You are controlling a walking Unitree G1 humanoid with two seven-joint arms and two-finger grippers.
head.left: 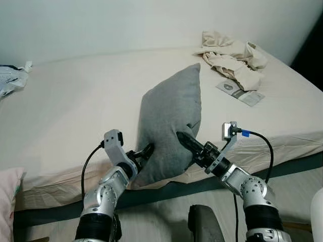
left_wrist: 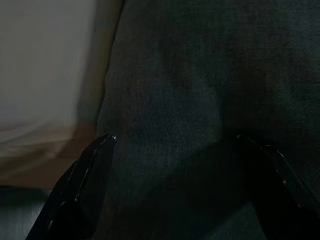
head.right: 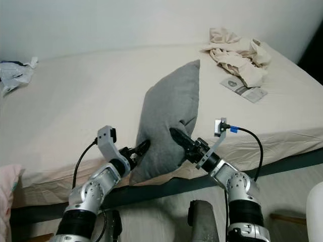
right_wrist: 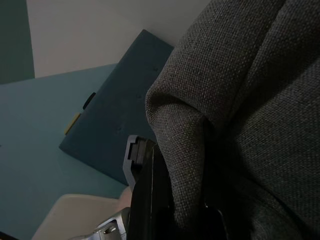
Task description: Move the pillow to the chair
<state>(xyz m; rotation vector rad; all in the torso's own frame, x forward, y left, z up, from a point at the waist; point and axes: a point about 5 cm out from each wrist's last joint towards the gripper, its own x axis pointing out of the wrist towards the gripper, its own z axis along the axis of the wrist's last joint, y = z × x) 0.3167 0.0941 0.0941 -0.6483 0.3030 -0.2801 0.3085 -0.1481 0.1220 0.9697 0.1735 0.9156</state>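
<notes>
- Grey pillow (head.left: pixel 171 132): stands on end at the near edge of the bed (head.left: pixel 75 111), its upper corner pointing toward the wall and its lower corner hanging just past the mattress edge, between the two grippers.
- Left gripper (head.left: pixel 146 150): presses against the pillow's lower left side. In the left wrist view its two black fingers (left_wrist: pixel 82 175) are spread apart with the grey fabric between them; whether they pinch the cloth cannot be told.
- Right gripper (head.left: pixel 185 139): meets the pillow's lower right side, where the fabric is dented inward. In the right wrist view a thick fold of the weave bulges over a black finger (right_wrist: pixel 150 200), so the jaws are clamped on the pillow's cloth.
- Near edge: the mattress rim runs across just beneath the pillow, with a dark green bed frame (head.left: pixel 292 164) below it and pale floor between frame and robot.
- Open room on the bed: bare cream sheet lies to the left of the pillow and behind it as far as the wall.
- Far right corner: a heap of crumpled beige cloth (head.left: pixel 232 58) with a flat printed packet (head.left: pixel 240 92) just beside it, both well apart from the pillow.
- Far left edge: a crumpled white bag (head.left: pixel 11 78), well apart from the pillow.
- Lower left corner: a pink cushion (head.left: pixel 7 201) beside the bed.
</notes>
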